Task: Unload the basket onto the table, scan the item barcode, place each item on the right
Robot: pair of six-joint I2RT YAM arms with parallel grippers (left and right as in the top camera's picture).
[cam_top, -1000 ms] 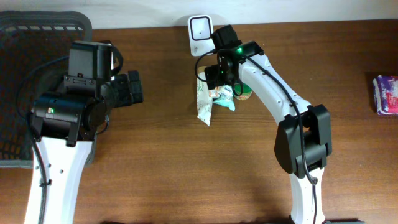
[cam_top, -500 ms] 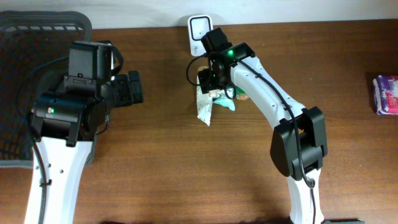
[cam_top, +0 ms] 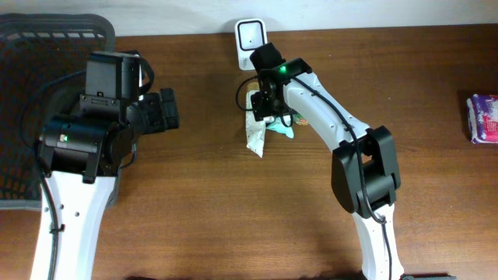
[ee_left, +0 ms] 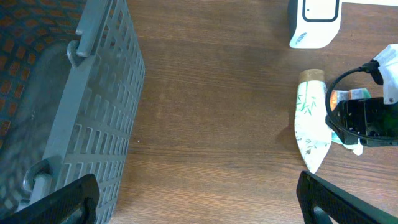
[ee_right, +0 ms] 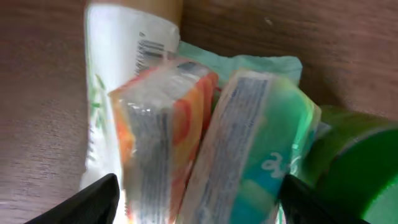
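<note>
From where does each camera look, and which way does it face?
Overhead: above the table, facing straight down; left arm, right arm, scanner, basket show.
Left wrist: on the left arm, facing down over basket and white tube; own fingers at bottom corners.
Right wrist: close above packets; own fingers at bottom corners.
Shared: all three show that tube.

scanner (cam_top: 250, 35): white, upright at the table's (cam_top: 233, 210) far edge
right gripper (cam_top: 261, 105): down over the pile just in front of the scanner; jaws hidden from above
tube (cam_top: 255, 138): white, flat, upper end under the right gripper
teal pack (cam_top: 285, 131): touching the tube's right side
left gripper (cam_top: 161, 110): well left of the pile
basket (cam_top: 23, 47): dark grey, far-left corner
purple pack (cam_top: 483, 118): alone at the right edge
</note>
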